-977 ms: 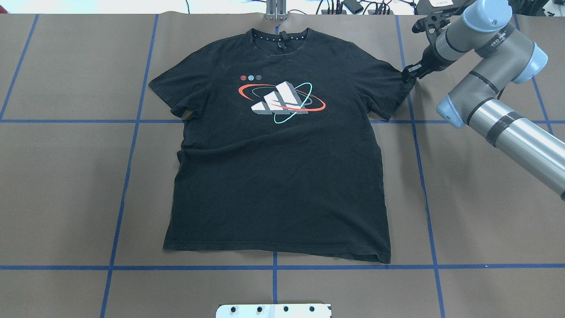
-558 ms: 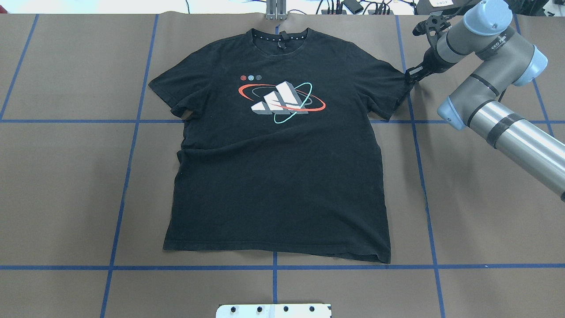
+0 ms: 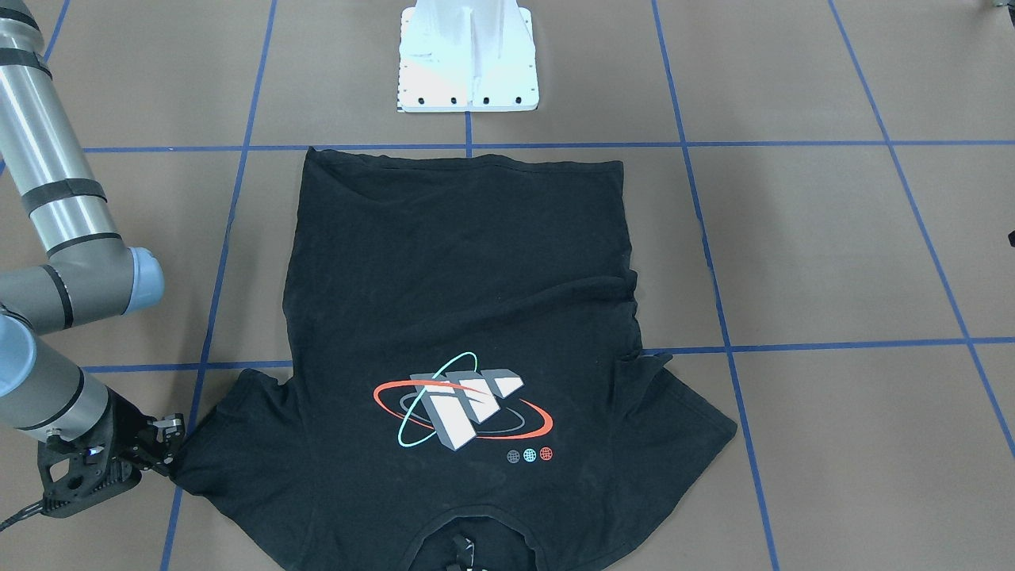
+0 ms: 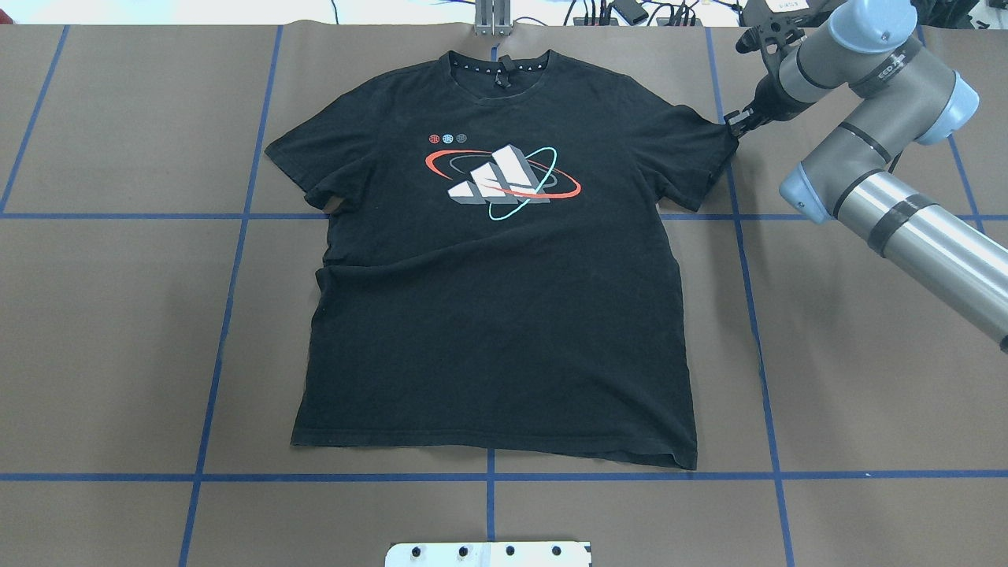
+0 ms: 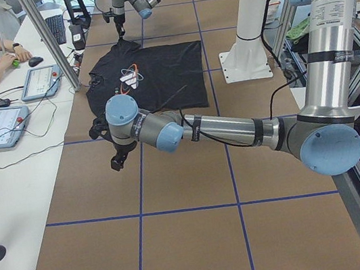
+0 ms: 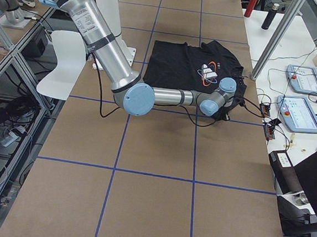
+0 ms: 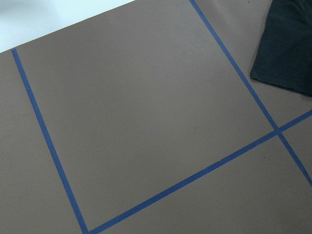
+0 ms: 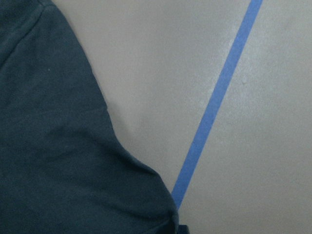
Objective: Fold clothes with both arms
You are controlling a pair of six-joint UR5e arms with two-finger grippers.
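the black t-shirt [image 4: 488, 315] is lying flat and print-up in the middle of the table [image 4: 118, 331], with its collar pointing away from the robot. the right gripper [image 4: 736, 124] is sitting low at the tip of the sleeve [image 4: 693, 150] on the robot's right and appears to be clenching the hem, since the cloth is drawing to a point there. the left gripper [image 5: 118, 160] is hanging over bare table well apart from the shirt, and i cannot tell whether it is released or clenched. the pinch is looking thin, so the hem could be slipping free once the sleeve is being carried inward. with only one arm engaged, the pull could also be dragging the whole shirt and deepening the creases by the other armpit. no brand word is showing: the print [image 4: 504, 183] is three slanted blocks with rings, while the neck tag [image 4: 504, 64] and the lettering on the right arm [image 4: 890, 71] are coming out too small to read.
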